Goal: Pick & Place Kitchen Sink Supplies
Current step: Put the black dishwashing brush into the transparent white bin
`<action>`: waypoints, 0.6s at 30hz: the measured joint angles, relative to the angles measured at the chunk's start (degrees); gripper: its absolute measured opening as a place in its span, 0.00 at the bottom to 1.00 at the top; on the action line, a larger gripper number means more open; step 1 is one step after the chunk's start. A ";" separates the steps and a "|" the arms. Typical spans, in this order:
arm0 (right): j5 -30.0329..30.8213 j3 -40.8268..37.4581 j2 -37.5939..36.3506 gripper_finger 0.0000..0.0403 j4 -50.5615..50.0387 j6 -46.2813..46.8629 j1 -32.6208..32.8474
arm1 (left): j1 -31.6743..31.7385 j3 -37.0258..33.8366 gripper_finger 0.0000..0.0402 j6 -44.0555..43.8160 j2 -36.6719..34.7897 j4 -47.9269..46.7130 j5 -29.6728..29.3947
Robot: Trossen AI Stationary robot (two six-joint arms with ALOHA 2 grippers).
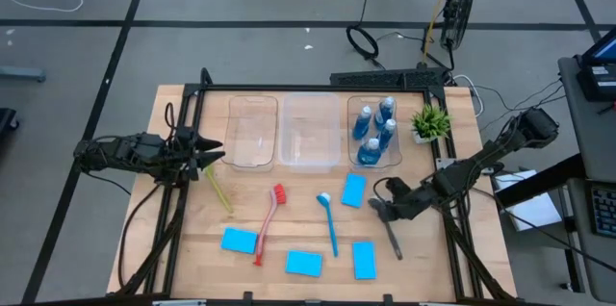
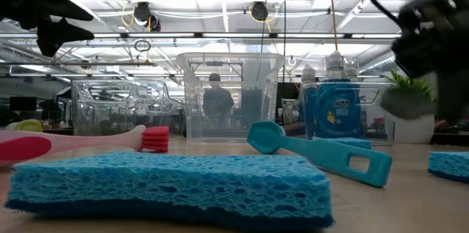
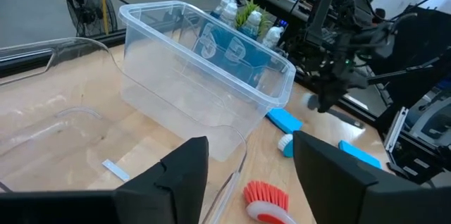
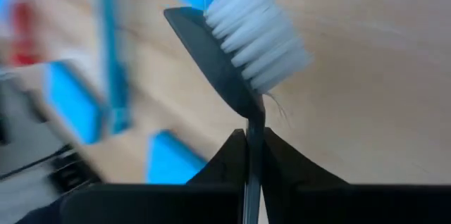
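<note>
A grey brush (image 1: 390, 231) with white bristles (image 4: 257, 37) is at the table's right, with my right gripper (image 1: 383, 208) shut on it. My left gripper (image 1: 210, 155) hovers open at the table's left, beside the left bin (image 1: 251, 133), holding nothing. Lying flat on the table are a yellow-green brush (image 1: 218, 189), a red brush (image 1: 269, 221), a blue brush (image 1: 329, 222) and several blue sponges (image 1: 354, 190). Several blue bottles (image 1: 375, 131) stand in the right bin. My right gripper pinches the grey brush's thin neck (image 4: 253, 129), just behind the bristle head (image 4: 218, 55), between its two fingers. The fingers slant down from the table's right. The handle (image 1: 396, 244) runs toward the near edge; whether its end rests on the table, I cannot tell.
Three clear bins (image 1: 310, 133) stand in a row at the far side. A small green potted plant (image 1: 430, 121) is at the far right. A black frame (image 1: 318, 88) edges the table. Bare wood lies between the brushes and the bins.
</note>
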 joint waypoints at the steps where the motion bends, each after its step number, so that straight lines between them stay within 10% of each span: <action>1: 1.24 0.00 -0.08 0.03 2.31 -1.55 -0.02 | 0.01 0.00 0.52 0.00 0.00 0.02 0.00; 18: 13.19 0.00 -1.24 0.03 36.68 -28.24 -0.15 | 0.01 0.02 0.44 -3.11 0.01 0.09 0.07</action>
